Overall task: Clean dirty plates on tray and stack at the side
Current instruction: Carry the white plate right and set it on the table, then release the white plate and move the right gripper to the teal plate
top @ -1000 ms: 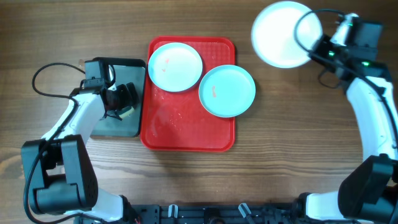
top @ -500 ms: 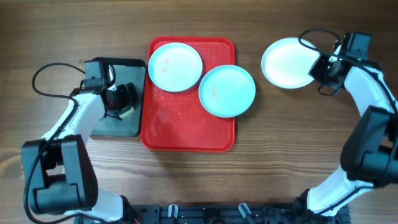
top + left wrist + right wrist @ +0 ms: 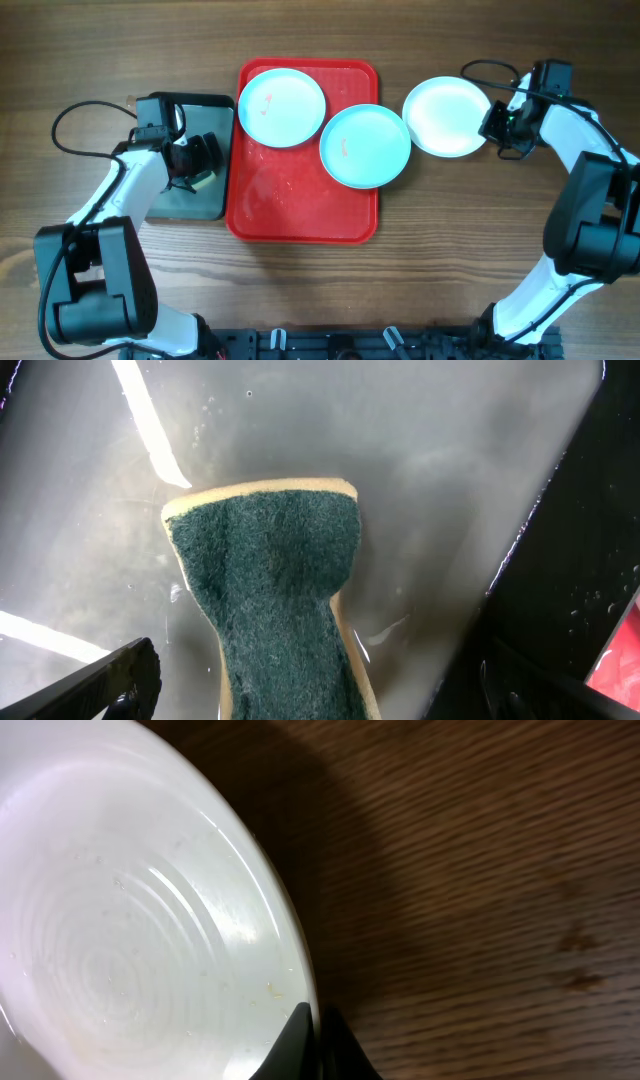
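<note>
The red tray (image 3: 300, 205) holds two plates: a white one with a teal rim (image 3: 283, 106) at its back and an all-teal one (image 3: 365, 146) overhanging its right edge, both with small reddish smears. A third white plate (image 3: 447, 117) sits low just right of the teal one, my right gripper (image 3: 495, 125) shut on its right rim. In the right wrist view the fingertips (image 3: 300, 1032) pinch the plate's (image 3: 130, 940) edge over the wood. My left gripper (image 3: 195, 160) hangs open, straddling a green-topped sponge (image 3: 275, 590); its fingers (image 3: 110, 680) stand well apart from it.
The sponge lies on a wet grey tray with a black rim (image 3: 170, 205) left of the red tray. A black cable (image 3: 75, 115) loops at the far left. Wet drops and faint smears mark the red tray's bare floor.
My right gripper has carried the white plate from the back right corner down and left, to beside the teal plate. The left arm and the sponge have not moved.
</note>
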`<move>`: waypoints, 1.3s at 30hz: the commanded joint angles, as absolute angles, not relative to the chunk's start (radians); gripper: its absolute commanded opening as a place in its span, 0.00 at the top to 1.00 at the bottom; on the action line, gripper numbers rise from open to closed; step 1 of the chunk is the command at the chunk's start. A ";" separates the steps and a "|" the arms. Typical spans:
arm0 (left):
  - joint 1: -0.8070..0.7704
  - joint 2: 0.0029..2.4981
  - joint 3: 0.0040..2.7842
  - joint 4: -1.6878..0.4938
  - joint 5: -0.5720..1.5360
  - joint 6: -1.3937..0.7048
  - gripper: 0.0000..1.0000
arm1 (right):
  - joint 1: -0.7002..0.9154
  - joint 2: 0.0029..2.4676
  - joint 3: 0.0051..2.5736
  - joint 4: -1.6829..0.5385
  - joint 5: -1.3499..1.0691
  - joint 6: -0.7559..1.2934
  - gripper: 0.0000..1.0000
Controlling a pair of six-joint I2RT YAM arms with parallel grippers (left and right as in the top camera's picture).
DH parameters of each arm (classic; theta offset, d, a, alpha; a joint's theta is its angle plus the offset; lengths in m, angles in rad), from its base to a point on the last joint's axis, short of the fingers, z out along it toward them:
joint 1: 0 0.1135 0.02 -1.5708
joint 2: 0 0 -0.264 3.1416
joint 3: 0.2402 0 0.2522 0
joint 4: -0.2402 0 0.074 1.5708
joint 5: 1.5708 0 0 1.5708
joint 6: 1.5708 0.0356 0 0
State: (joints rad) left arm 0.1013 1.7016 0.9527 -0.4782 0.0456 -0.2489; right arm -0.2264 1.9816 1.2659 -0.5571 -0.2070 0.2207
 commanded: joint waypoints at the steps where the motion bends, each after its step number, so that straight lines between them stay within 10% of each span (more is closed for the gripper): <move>1: 0.105 1.707 0.946 -0.479 0.032 -0.247 0.00 | -0.204 2.001 1.280 -0.570 -0.226 0.171 0.96; 15: 0.105 1.707 0.946 -0.479 0.032 -0.247 0.00 | -0.179 1.999 1.289 -0.598 -0.227 0.128 0.94; 26: 0.105 1.707 0.946 -0.479 0.032 -0.247 0.00 | -0.163 1.974 1.541 -0.869 -0.301 0.079 0.62; 39: 0.105 1.707 0.946 -0.479 0.032 -0.247 0.00 | 0.158 1.968 1.709 -0.948 -0.345 0.081 0.58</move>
